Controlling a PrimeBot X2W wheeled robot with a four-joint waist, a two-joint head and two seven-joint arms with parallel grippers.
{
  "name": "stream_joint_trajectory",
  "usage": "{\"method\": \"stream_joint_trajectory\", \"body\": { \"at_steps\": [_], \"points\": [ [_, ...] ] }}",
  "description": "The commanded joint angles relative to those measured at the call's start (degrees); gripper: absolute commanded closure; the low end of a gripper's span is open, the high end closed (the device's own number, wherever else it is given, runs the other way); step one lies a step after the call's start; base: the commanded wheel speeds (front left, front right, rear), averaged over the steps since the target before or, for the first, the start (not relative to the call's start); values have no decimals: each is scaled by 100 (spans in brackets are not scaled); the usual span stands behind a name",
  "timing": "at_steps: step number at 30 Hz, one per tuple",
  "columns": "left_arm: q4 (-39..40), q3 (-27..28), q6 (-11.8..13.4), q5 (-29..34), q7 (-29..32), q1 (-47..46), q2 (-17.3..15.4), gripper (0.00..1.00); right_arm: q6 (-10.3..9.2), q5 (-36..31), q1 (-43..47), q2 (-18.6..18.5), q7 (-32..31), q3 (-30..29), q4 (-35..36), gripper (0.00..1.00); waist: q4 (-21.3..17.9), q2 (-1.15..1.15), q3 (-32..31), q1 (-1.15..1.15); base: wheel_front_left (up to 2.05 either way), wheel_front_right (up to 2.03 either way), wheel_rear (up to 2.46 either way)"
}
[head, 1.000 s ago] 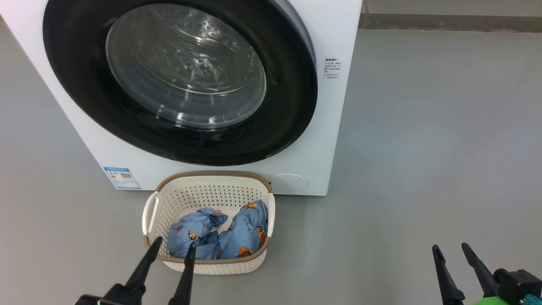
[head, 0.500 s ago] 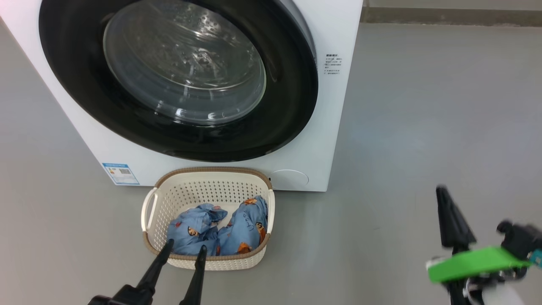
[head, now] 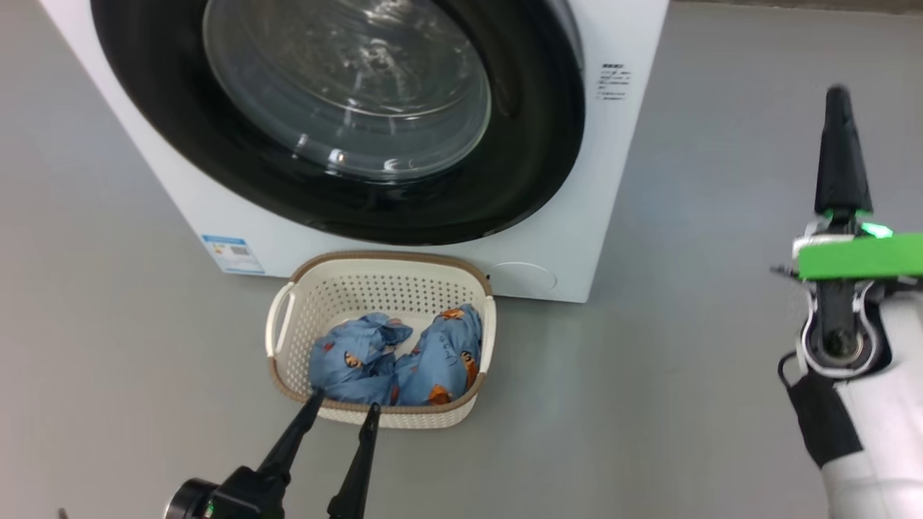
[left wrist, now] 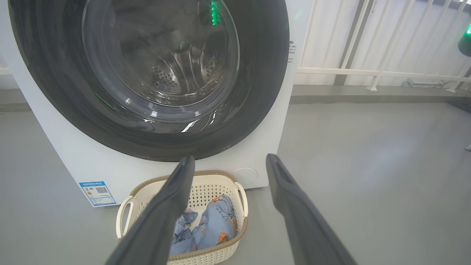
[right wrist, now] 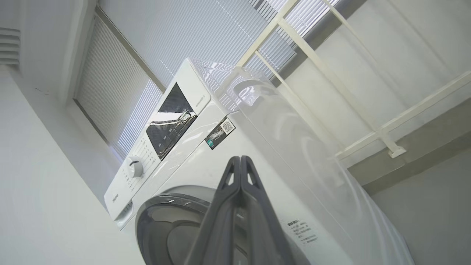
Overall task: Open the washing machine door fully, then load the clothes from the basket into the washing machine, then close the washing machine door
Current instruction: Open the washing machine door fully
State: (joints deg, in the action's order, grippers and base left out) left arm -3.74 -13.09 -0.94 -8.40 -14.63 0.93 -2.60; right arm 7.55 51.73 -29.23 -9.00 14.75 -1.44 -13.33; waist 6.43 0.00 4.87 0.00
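The white washing machine [head: 620, 180] stands at the top, its black-rimmed round door [head: 533, 144] lying against the front. On the floor just before it sits the cream basket [head: 382, 261] holding two light-blue clothes [head: 393, 357]. My left gripper [head: 344, 402] is open, its tips at the basket's near rim and nothing between them. In the left wrist view the open left gripper [left wrist: 230, 160] frames the basket [left wrist: 206, 254], the clothes [left wrist: 217, 224] and the door [left wrist: 55, 73]. My right gripper [head: 838, 101] is raised at the right, shut on nothing, away from the machine. The right wrist view shows the shut right gripper [right wrist: 241, 159] pointing up at the machine [right wrist: 257, 121].
Grey floor [head: 685, 404] spreads to the right of the machine and basket. A white railing [left wrist: 375, 73] and a low ledge run behind on the right. A blue label sticker [head: 232, 254] sits low on the machine's front. The control panel and knob [right wrist: 134, 166] are on top.
My right gripper has shut and risen from the lower right to mid-height at the right. The head camera has shifted slightly. The left gripper stays open at the basket's near rim.
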Motion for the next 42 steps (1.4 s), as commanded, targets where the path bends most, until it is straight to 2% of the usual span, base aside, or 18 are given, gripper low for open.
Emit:
{"method": "stream_joint_trajectory", "body": {
  "at_steps": [1, 7, 10, 11, 16, 23, 39, 42],
  "points": [
    [105, 126, 17, -26, -37, -234, -28, 0, -6, 404, -325, -73, 25, 257, 105, 100, 186, 0, 144, 0, 0, 0, 0],
    [81, -33, 43, -105, -37, -331, -28, 0, -6, 1842, -837, -575, 15, 683, -100, 100, 450, 0, 296, 0, 0, 0, 0],
    [104, -103, 71, -138, -37, -384, -28, 0, -6, 2543, -1080, -832, -186, 867, -178, 100, 558, 0, 411, 0, 0, 0, 0],
    [109, -139, 91, -147, -37, -412, -28, 0, -6, 2941, -1232, -983, -405, 939, -255, 100, 605, 0, 464, 0, 0, 0, 0],
    [158, -266, 120, -181, -37, -555, -28, 0, -6, 3659, -1623, -1372, -1198, 1002, -480, 100, 774, 0, 723, 0, 0, 0, 0],
    [232, -484, 202, -259, -37, -749, -28, 0, -6, 4016, -2071, -1742, -2412, 1200, -784, 100, 923, 0, 1028, 0, 0, 0, 0],
    [384, -935, 397, -438, -37, -1144, -28, 0, -6, 4463, -3291, -1904, -4284, 1191, -1869, 100, 1180, 0, 1696, 0, 0, 0, 0],
    [412, -1021, 437, -499, -37, -1241, -28, 0, -6, 4363, -3500, -1954, -4515, 1258, -2050, 100, 1244, 0, 1790, 0, 0, 0, 0]
  ]
}}
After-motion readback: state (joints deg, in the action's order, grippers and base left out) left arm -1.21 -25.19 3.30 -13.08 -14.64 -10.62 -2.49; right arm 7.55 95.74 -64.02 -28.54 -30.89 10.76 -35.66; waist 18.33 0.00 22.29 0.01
